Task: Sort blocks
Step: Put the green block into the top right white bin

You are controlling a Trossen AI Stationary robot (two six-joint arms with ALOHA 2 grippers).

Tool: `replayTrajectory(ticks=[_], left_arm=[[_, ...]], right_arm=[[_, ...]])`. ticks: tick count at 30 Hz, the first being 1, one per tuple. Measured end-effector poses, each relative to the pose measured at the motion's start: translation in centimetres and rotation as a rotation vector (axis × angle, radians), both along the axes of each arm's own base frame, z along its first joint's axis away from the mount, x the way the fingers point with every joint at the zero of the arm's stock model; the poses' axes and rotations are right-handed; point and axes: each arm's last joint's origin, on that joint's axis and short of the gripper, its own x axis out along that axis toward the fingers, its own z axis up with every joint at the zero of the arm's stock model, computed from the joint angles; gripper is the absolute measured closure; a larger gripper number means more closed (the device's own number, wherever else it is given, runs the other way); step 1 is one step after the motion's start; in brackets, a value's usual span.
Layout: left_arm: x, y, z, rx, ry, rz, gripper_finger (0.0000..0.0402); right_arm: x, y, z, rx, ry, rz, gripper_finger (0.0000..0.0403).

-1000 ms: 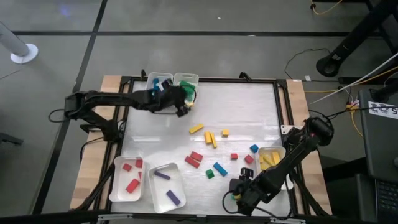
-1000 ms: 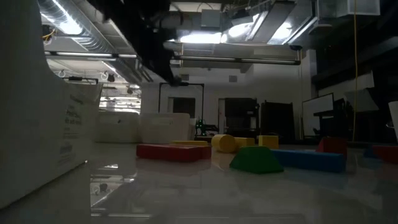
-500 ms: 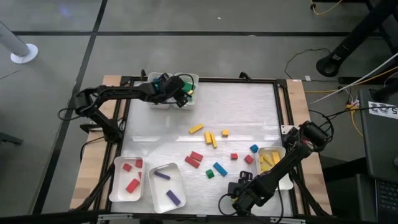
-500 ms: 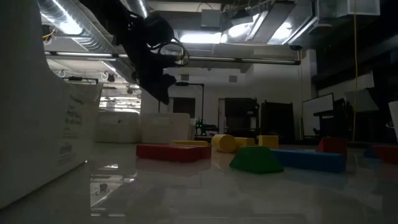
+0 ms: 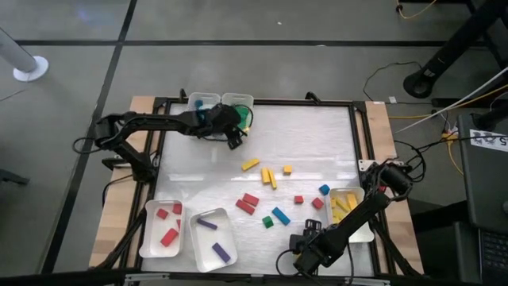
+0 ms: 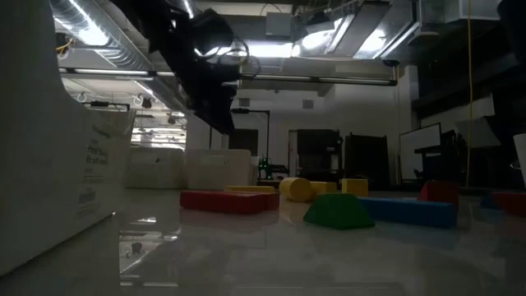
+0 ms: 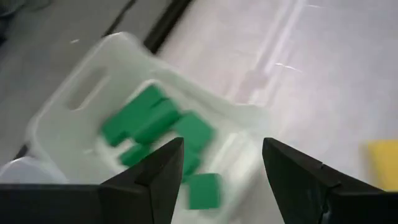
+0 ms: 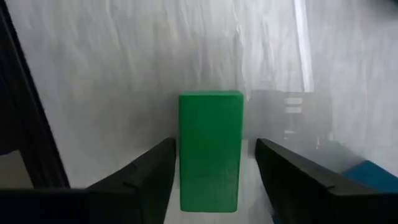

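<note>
My left gripper (image 7: 221, 165) hangs open over the white tray (image 5: 238, 102) at the far left, which holds several green blocks (image 7: 155, 124); nothing is between its fingers. By the table's near edge my right gripper (image 8: 214, 165) points down, open. Its fingers stand on either side of a green bar block (image 8: 210, 149) that lies flat on the table. Loose yellow (image 5: 270, 176), red (image 5: 248, 203), blue (image 5: 280, 215) and green (image 5: 268, 222) blocks lie mid-table.
A tray with blue blocks (image 5: 203, 102) stands beside the green one. Trays with red blocks (image 5: 164, 229) and purple blocks (image 5: 213, 238) stand near left, and one with yellow blocks (image 5: 347, 208) near right. A black frame (image 5: 357, 143) borders the table.
My left gripper has swung toward the far edge over the green tray, then come back a little toward the near side, and it has sunk. My right gripper has gone down toward the green bar by the near edge.
</note>
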Motion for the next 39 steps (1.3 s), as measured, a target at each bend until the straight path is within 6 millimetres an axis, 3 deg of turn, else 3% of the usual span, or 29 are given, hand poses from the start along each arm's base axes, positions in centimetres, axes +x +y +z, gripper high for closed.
replayTrajectory(ticks=[7,15,22,29,34,39], left_arm=[[-0.7,-5.5,1.1,-0.188,0.044,-0.202,0.0194],[-2.8,-12.2,2.2,-0.361,0.149,-0.381,0.0194],[-4.6,-15.7,3.3,-0.418,0.150,-0.411,0.0194],[-5.8,-18.1,3.3,-0.447,0.201,-0.445,0.0194],[-6.3,-19.3,3.3,-0.445,0.224,-0.483,0.0194],[-6.6,-20.1,3.2,-0.442,0.240,-0.514,0.0194]], right_arm=[[0.3,-0.5,-0.1,-0.050,-0.027,-0.006,0.0277],[2.7,-2.5,0.7,-0.095,-0.035,0.110,0.0280],[7.1,-6.4,3.8,-0.183,-0.101,0.242,0.0263],[11.2,-11.1,7.4,-0.240,-0.181,0.390,0.0275],[12.7,-14.7,9.4,-0.262,-0.181,0.360,0.0264],[14.7,-19.3,10.6,-0.417,-0.240,0.407,0.0266]])
